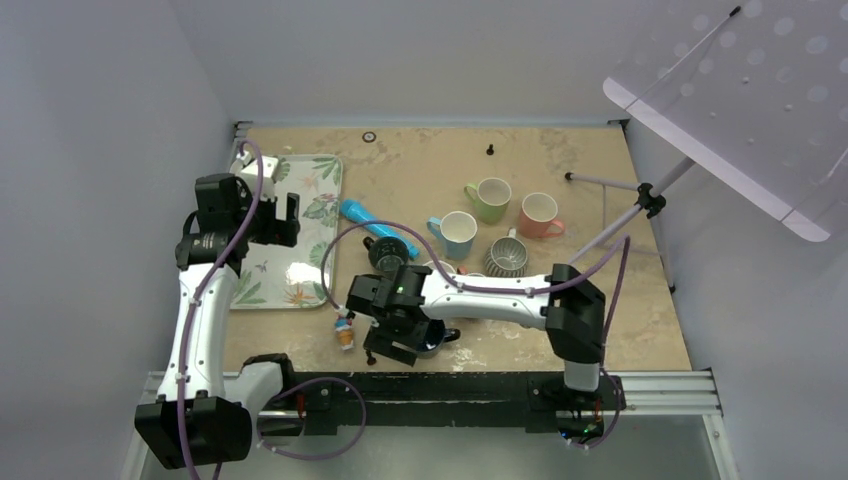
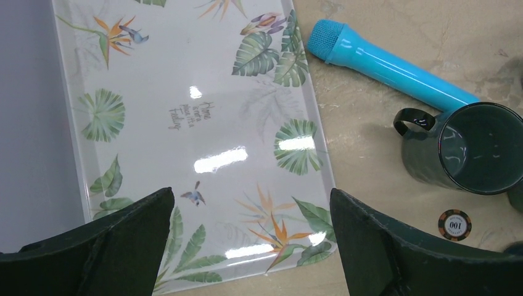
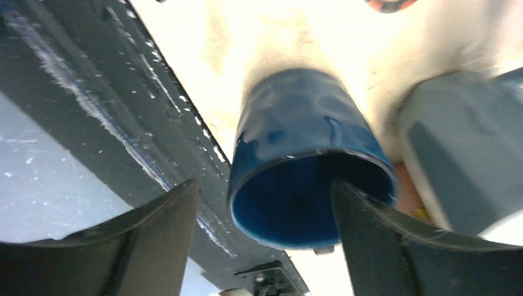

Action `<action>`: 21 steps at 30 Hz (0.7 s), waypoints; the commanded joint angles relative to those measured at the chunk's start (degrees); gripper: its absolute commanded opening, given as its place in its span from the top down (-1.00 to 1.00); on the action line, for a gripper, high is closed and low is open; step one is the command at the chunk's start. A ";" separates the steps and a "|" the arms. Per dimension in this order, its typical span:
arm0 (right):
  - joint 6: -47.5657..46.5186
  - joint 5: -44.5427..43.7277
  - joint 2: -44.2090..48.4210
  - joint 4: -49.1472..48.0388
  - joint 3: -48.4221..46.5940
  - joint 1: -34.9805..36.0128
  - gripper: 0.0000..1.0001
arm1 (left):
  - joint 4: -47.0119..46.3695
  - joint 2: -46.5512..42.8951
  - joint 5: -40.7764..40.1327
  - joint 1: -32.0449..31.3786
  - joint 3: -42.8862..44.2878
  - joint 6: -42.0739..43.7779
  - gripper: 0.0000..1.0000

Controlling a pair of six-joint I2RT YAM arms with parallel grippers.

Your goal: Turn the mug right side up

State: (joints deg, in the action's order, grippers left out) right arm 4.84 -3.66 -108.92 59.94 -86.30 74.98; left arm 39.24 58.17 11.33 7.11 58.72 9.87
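Note:
A dark blue mug [image 3: 308, 179] stands upright near the table's front edge, its open mouth facing the right wrist camera. My right gripper [image 3: 265, 185] is open around it: the right finger [image 3: 382, 240] overlaps the rim at the mouth, and the left finger [image 3: 154, 240] stands apart from the mug's wall. In the top view this gripper [image 1: 388, 343] covers most of the mug [image 1: 436, 338]. My left gripper [image 1: 281, 220] is open and empty above the leaf-patterned tray [image 1: 322, 170]. It also shows in the left wrist view [image 2: 251, 192].
Green [image 1: 490, 199], pink [image 1: 540, 214] and light blue [image 1: 457, 234] mugs stand upright at mid-table, with a grey ribbed mug [image 1: 507, 256]. A dark green mug [image 2: 475, 148] stands by a blue microphone [image 2: 388, 65] and a poker chip [image 2: 455, 224]. A small toy figure [image 1: 345, 333] is beside the right gripper.

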 commanded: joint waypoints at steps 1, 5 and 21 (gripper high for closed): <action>-1.69 -1.34 10.63 -3.64 -7.64 0.29 -0.94 | -3.21 -0.38 1.67 0.44 -0.16 -0.71 -1.00; -2.30 -4.38 21.32 -24.27 -2.52 -4.62 -0.97 | -5.68 -1.07 2.67 0.43 -1.38 -2.47 -1.00; 11.36 -20.67 50.86 -81.82 49.04 -56.28 -0.97 | -22.01 -0.18 1.03 0.31 -11.18 -10.92 -1.00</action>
State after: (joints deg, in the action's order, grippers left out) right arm 13.93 -20.32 -63.02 -5.34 -40.69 24.16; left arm 23.92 57.34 14.28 7.11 48.07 0.32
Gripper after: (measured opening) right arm 0.985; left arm 0.997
